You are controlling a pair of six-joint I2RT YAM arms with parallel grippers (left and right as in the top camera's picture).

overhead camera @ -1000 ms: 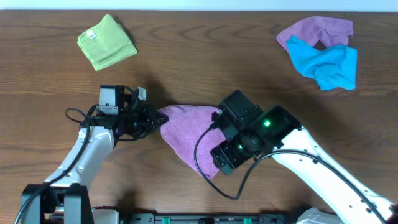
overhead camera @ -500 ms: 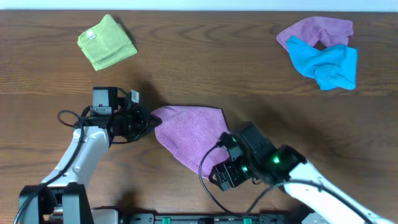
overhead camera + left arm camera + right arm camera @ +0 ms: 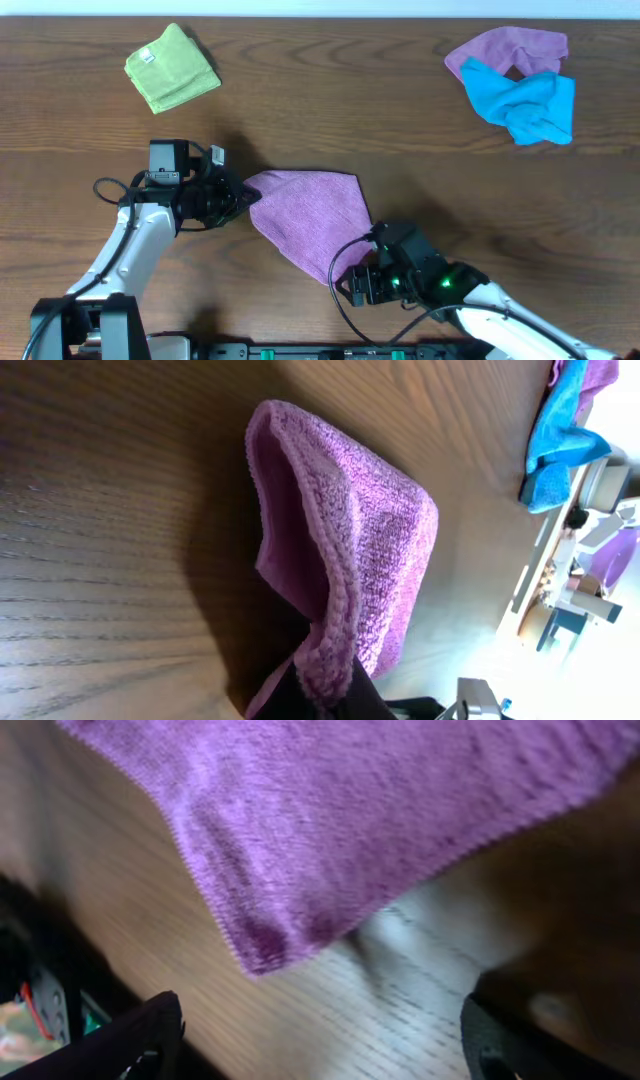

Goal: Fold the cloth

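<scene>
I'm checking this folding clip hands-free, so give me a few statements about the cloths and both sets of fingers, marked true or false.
1. The left fingers pinch a corner of the lilac-purple microfibre cloth. True.
2. The right fingers are shut on that cloth. False: they stand open by its near corner, holding nothing.
3. The lime-green cloth lies folded. True.
4. The bright blue cloth lies flat, alone. False: it is crumpled, overlapping a second purple cloth.
</scene>
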